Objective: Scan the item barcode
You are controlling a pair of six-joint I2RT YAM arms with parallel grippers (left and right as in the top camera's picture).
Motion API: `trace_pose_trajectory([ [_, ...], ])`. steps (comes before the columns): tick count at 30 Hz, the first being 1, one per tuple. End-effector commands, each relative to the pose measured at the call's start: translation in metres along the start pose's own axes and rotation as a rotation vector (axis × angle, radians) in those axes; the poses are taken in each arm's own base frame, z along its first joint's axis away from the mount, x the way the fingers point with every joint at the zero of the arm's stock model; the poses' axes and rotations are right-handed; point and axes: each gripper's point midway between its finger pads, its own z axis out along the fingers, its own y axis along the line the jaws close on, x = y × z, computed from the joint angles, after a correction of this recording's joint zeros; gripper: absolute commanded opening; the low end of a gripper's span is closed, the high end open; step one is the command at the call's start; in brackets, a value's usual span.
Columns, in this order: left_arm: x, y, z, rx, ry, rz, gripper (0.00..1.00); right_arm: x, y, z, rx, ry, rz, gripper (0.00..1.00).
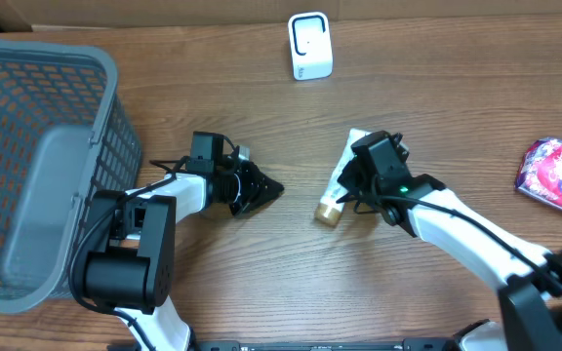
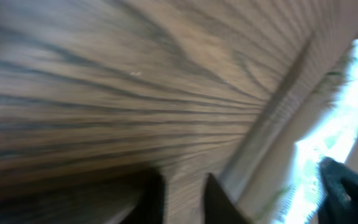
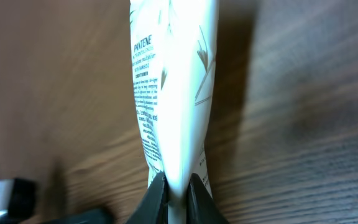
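The item is a white Pantene tube point(image 1: 340, 178) with a gold cap point(image 1: 327, 213), held just above the table's middle. My right gripper point(image 1: 355, 183) is shut on it. In the right wrist view the fingertips point(image 3: 157, 193) pinch the tube's body around its middle. A white barcode scanner point(image 1: 310, 46) stands at the back of the table, apart from both arms. My left gripper point(image 1: 269, 192) points right, just left of the tube. Its jaws stand slightly open over bare wood point(image 2: 182, 193), holding nothing. The tube point(image 2: 328, 130) shows blurred at the right of the left wrist view.
A grey mesh basket point(image 1: 115, 146) fills the left side of the table. A pink and red packet point(image 1: 557, 173) lies at the far right edge. Bare wood lies between the tube and the scanner.
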Motion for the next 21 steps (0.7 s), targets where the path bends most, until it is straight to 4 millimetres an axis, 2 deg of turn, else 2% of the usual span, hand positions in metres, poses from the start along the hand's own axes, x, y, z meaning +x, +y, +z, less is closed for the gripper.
trace_pose_trajectory([
  [1,-0.001,0.037,0.007,-0.138,-0.040,-0.049,0.29,-0.022,0.037,-0.044,-0.149,-0.088,-0.017,0.04],
  [5,-0.001,0.037,0.007,-0.138,-0.041,-0.048,0.36,-0.027,0.063,-0.089,-0.305,-0.079,0.079,0.04],
  [10,-0.004,0.041,0.007,-0.161,-0.060,-0.048,0.60,-0.037,0.086,-0.148,-0.473,-0.129,0.118,0.04],
  [14,-0.006,0.043,0.006,-0.174,-0.072,-0.047,0.83,-0.043,0.096,-0.183,-0.564,-0.191,0.047,0.04],
  [16,-0.007,0.043,0.006,-0.174,-0.073,-0.047,0.91,-0.045,0.097,-0.191,-0.578,-0.213,0.025,0.04],
  [21,-0.007,0.043,0.006,-0.176,-0.074,-0.047,0.94,-0.045,0.091,-0.187,-0.548,-0.218,0.033,0.04],
])
